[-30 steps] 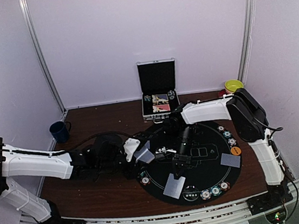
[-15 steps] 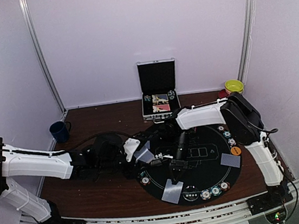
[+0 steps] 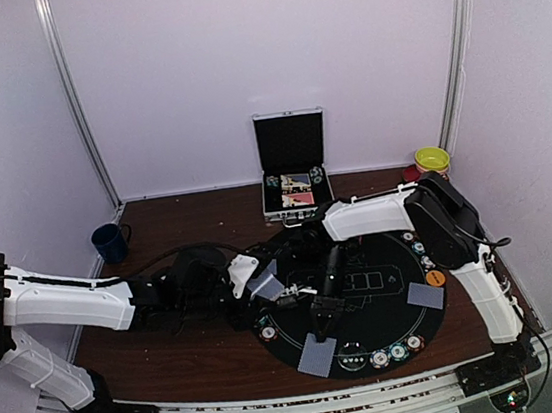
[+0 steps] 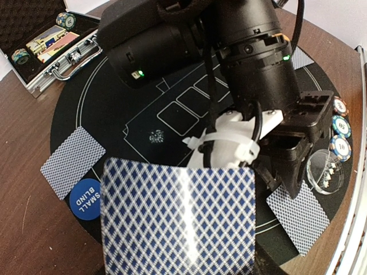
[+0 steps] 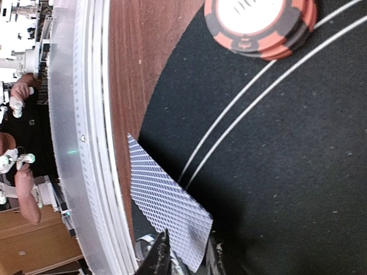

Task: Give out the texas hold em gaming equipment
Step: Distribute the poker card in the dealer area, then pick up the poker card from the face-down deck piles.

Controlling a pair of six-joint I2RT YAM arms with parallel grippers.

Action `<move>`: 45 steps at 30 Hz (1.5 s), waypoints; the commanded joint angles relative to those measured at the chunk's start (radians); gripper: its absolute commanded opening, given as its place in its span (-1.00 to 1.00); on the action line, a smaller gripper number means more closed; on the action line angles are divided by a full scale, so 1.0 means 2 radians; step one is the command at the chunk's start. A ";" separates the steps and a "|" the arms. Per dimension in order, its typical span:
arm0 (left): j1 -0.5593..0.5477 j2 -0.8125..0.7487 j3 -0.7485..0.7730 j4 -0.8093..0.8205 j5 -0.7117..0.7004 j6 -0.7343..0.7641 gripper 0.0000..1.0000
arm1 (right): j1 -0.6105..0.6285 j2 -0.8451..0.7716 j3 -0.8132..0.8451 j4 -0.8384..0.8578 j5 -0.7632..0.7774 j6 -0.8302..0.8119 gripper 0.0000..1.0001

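Left gripper: mine, clamped on the held card (blue diamond back toward the wrist camera; one card or several, I cannot tell), raised over the left side of the black mat.
Right gripper: mine, tips low over the mat's near edge; whether gripping or let go I cannot tell.
Near-edge card: face down, right at my right fingertips, one corner past the mat onto the wood table.
Red chips: on the mat, apart from that card.
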 commanded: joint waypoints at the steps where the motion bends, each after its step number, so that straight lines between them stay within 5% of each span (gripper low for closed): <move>1: -0.002 -0.010 0.002 0.026 0.003 0.003 0.06 | 0.004 -0.037 -0.008 0.035 0.033 0.025 -0.46; 21: -0.002 -0.010 0.002 0.026 0.005 0.002 0.06 | -0.059 -0.172 -0.058 0.196 0.099 0.152 -0.11; 27: -0.002 -0.006 0.003 0.029 0.011 0.004 0.06 | -0.068 -0.197 -0.072 0.246 0.069 0.203 -0.03; 35: -0.002 0.003 0.004 0.036 0.028 0.009 0.06 | -0.068 -0.226 -0.132 0.394 -0.067 0.336 0.18; 45: -0.004 0.004 0.003 0.041 0.038 0.013 0.06 | -0.052 -0.222 -0.163 0.484 -0.093 0.401 0.25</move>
